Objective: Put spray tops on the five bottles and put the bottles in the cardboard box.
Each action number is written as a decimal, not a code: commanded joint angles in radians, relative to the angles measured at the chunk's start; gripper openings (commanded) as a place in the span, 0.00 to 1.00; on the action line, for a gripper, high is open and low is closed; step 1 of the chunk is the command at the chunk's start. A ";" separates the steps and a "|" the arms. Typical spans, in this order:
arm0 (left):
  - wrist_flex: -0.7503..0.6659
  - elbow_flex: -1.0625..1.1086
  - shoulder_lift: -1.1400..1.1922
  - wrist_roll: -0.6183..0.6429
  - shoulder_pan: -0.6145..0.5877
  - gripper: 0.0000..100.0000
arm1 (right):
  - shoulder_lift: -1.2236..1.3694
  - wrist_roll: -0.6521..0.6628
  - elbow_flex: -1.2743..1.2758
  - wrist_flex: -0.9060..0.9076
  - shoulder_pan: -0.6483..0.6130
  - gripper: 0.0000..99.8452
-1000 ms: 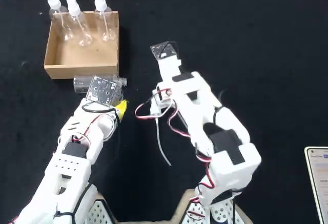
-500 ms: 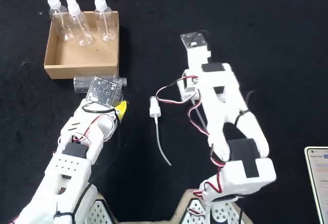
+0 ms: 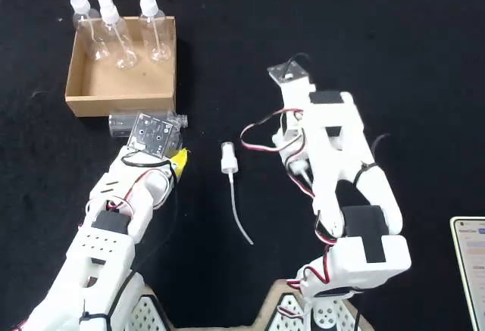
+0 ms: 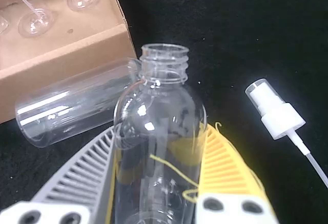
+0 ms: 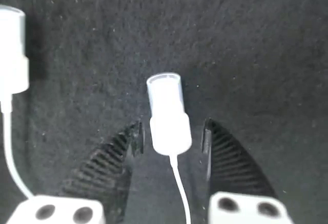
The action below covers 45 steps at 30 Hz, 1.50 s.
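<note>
My left gripper (image 4: 164,131) is shut on an open-necked clear bottle (image 4: 159,147), held between its grey and yellow fingers just in front of the cardboard box (image 3: 121,81). A second capless bottle (image 3: 121,123) lies on its side against the box's front wall. Three bottles with spray tops (image 3: 114,32) stand in the box's far side. One loose spray top (image 3: 229,158) lies mid-table with its tube trailing toward me. My right gripper (image 5: 169,142) is open, pointing down, with another spray top (image 5: 169,119) between its fingers and a gap on each side.
A phone-like screen (image 3: 471,263) lies at the table's right edge. Red and white cables hang from the right arm (image 3: 333,157). The black cloth stretches bare across the far right.
The right arm swung right, away from the mid-table spray top, and now sits over the other spray top. The left arm and its bottle stayed put.
</note>
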 commanded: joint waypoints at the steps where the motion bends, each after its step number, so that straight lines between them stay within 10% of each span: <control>1: -0.021 -0.010 -0.021 -0.003 0.001 0.03 | -0.053 0.005 -0.134 0.101 -0.021 0.18; 17: -0.020 -0.010 -0.021 -0.003 0.001 0.03 | 0.171 0.256 -0.170 0.061 0.009 0.18; 33: -0.020 -0.008 -0.021 -0.003 0.001 0.03 | 0.203 0.255 -0.033 -0.107 0.017 0.07; 45: -0.023 -0.010 -0.021 -0.003 0.007 0.03 | -0.217 0.038 -0.265 0.157 0.015 0.01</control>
